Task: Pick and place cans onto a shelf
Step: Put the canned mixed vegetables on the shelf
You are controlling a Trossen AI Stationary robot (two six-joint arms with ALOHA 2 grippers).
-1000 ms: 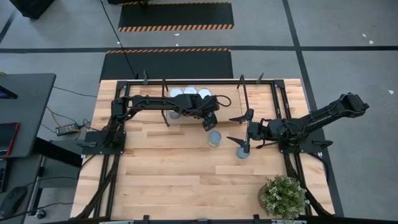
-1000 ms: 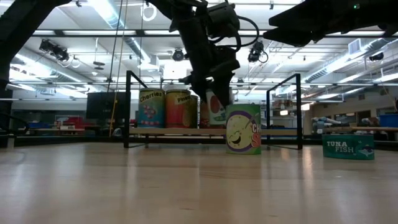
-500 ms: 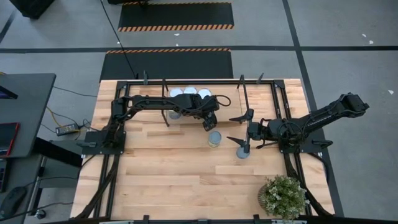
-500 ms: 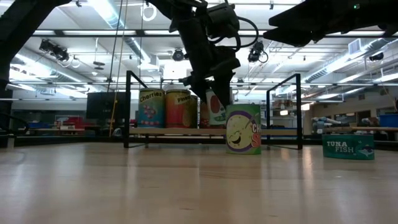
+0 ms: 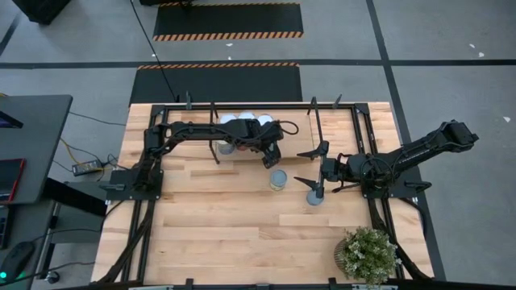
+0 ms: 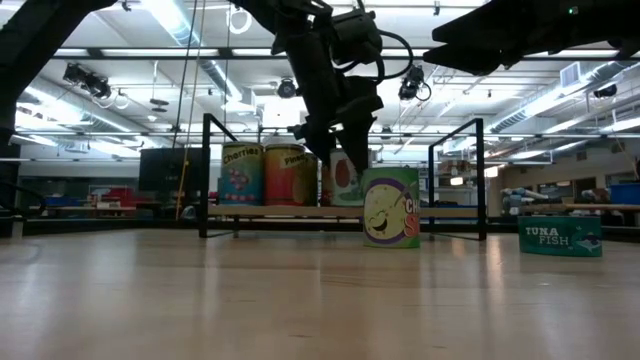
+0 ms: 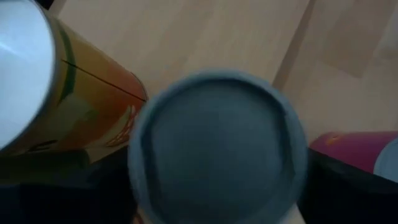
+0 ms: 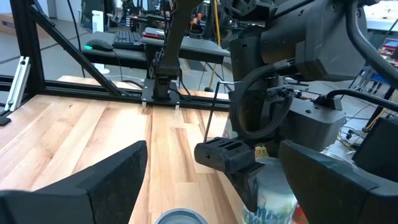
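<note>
We judge we're mid-placement: left hand [image 5: 271, 153] letting go of a grey-topped can [image 7: 217, 146] on the shelf [image 6: 340, 211] far-centre by the other cans, next back away w/o bumping neighbours; right hand [image 5: 310, 171] waits w/ fingers apart near the tuna tin [image 6: 560, 237].

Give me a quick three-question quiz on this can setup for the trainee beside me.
1. True or false: the green can stands on the shelf.
2. How many white can tops show on the shelf in the high view? A one, B three, C six.
3. Fill in: the tuna can lies nearest the ___ end effector.
Key: 1 false, it stands on the table; 2 B; 3 right.
</note>
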